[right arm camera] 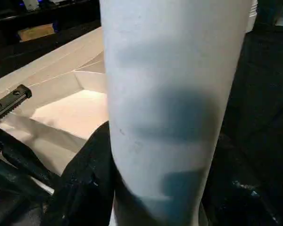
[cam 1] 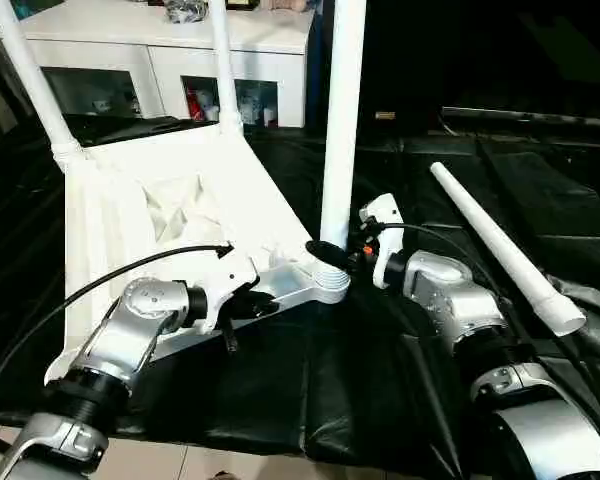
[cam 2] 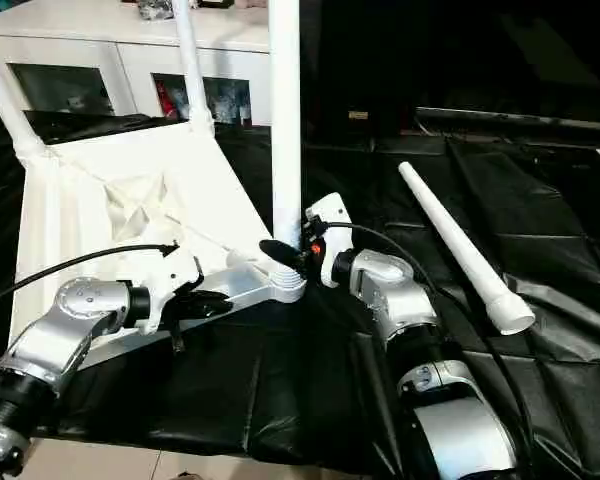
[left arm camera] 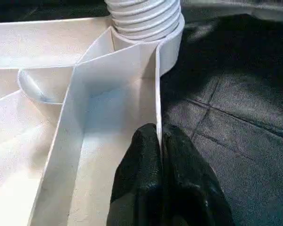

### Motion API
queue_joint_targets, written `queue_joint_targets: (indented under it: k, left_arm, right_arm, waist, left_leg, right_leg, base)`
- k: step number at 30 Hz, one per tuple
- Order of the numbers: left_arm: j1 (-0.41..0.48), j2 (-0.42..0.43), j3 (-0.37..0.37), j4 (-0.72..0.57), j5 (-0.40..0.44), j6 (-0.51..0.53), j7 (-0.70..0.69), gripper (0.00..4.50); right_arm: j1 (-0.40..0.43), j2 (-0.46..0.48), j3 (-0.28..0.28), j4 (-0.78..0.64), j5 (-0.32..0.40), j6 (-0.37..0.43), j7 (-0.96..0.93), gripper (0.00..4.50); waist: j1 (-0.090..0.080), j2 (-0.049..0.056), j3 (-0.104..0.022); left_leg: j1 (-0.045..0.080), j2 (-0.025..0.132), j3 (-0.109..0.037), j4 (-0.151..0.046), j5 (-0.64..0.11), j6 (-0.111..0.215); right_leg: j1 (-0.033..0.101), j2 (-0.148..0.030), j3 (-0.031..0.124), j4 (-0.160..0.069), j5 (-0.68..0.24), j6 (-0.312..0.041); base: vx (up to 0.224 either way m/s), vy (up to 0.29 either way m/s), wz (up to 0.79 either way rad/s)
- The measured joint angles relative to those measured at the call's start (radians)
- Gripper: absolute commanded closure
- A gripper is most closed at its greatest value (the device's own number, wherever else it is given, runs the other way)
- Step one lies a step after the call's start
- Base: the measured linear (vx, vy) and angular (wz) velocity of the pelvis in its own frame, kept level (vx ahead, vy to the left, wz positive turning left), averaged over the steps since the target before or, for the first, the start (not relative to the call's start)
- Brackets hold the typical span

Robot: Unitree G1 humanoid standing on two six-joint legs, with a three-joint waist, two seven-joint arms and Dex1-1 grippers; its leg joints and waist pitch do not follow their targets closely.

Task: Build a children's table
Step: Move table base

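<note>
The upturned tabletop (cam 1: pixel 180 215) lies on the black-covered counter (cam 1: pixel 380 380). The left end effector (left arm camera: pixel 159 141) pinches its rim; the right end effector (cam 1: pixel 332 252) clamps the third leg (cam 1: pixel 342 120), which wants straight, steady twisting.

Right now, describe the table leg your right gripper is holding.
The leg is a long, smooth, round white post, plastic by its look. It stands upright in the near corner socket of the upside-down tabletop, with ribbed threads showing at its base. The right gripper is closed around it just above the socket. Its top runs out of view.
</note>
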Motion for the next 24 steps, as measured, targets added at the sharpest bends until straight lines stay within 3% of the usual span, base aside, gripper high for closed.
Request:
queue_joint_targets:
  k: [11, 16, 24]
  left_arm:
    - [0.028, -0.001, 0.007, -0.035, 0.009, -0.004, 0.017, 4.50]
    - [0.024, -0.002, 0.000, -0.035, 0.030, -0.011, 0.022, 4.50]
    - [0.005, -0.016, -0.014, -0.013, 0.040, -0.014, 0.023, 4.50]
  right_arm:
    - [-0.001, 0.006, -0.013, 0.018, 0.003, -0.014, 0.006, 2.57]
    - [0.015, 0.015, -0.052, 0.026, 0.025, -0.015, -0.006, 2.57]
    - [0.092, 0.033, -0.112, 0.017, 0.076, -0.109, -0.011, 2.58]
  waist:
    - [0.000, -0.003, -0.001]
    - [0.001, -0.006, -0.003]
    - [0.007, -0.008, -0.005]
  left_leg:
    - [0.001, 0.000, 0.000, 0.000, 0.000, 0.000]
    - [0.001, 0.000, 0.000, 0.000, 0.000, 0.000]
    - [0.002, -0.001, 0.000, 0.000, 0.000, 0.000]
  right_leg:
    - [0.001, 0.000, 0.000, -0.001, 0.000, 0.000]
    - [0.001, 0.000, 0.000, -0.002, 0.000, 0.000]
    - [0.006, 0.000, 0.001, -0.005, 0.000, 0.001]
  base:
    - [0.000, 0.000, 0.00]
    - [0.000, 0.000, 0.00]
    - [0.000, 0.000, 0.00]
